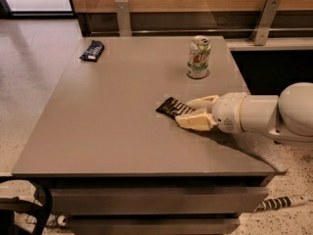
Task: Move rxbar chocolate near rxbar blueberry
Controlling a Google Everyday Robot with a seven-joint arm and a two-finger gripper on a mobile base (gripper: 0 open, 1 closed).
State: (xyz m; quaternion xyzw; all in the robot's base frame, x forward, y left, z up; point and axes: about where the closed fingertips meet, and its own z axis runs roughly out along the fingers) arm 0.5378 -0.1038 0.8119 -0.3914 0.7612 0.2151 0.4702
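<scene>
The rxbar chocolate (pixel 170 106), a flat black wrapper with white lettering, lies on the grey table (pixel 122 131) right of centre. My gripper (pixel 188 112) reaches in from the right at table height. Its cream fingers (pixel 194 122) are drawn in on the bar's right end, which is hidden between them. The rxbar blueberry (pixel 92 50), a small dark navy wrapper, lies at the table's far left corner, well away from the gripper.
A green and white drink can (pixel 199 57) stands upright at the far right of the table, just behind the gripper. A wooden wall with metal brackets (pixel 266 21) runs behind the table. Speckled floor lies on the left.
</scene>
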